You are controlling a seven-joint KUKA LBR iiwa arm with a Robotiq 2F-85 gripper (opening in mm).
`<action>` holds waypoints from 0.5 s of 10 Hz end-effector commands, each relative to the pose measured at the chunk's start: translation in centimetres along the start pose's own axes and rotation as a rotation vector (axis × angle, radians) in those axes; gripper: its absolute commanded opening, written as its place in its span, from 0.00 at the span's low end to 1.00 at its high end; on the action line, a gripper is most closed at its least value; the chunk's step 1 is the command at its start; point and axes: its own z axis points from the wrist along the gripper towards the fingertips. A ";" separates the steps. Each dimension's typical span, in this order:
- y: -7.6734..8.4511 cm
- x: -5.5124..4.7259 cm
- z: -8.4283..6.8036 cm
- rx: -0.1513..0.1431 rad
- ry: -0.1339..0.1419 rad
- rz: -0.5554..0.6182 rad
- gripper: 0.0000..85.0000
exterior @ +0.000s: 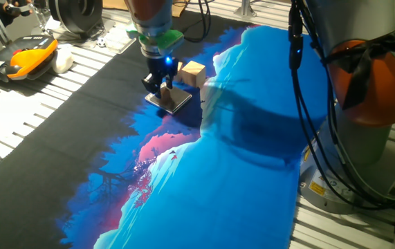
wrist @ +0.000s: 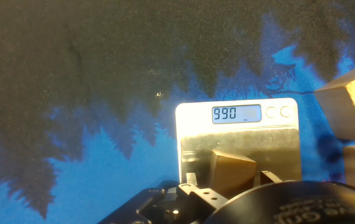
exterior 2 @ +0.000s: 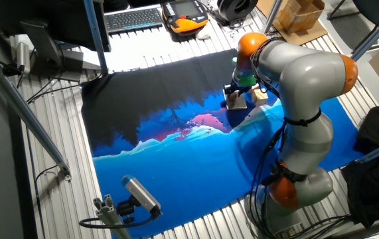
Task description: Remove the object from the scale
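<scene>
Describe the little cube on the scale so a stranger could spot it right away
Find the blue-and-black mat, then the shiny square scale under the gripper. The cube sits on its plate, tan-brown and smaller than the pale blocks lying beside the scale on the mat.

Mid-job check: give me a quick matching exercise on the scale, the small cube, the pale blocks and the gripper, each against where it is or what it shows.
1. scale
2. small cube
3. pale blocks
4. gripper

a. off the slab, on the blue cloth beside it
b. display shows 990
c. low over the slab, at the cube
d. sitting on the shiny slab

Pairs: 1-b, 2-d, 3-a, 4-c
</scene>
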 end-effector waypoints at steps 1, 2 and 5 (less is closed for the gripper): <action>-0.1 -0.1 0.0 0.002 -0.001 -0.002 0.60; -0.1 -0.1 0.0 0.002 -0.004 -0.004 0.60; -0.2 -0.1 0.2 0.000 -0.005 -0.008 0.60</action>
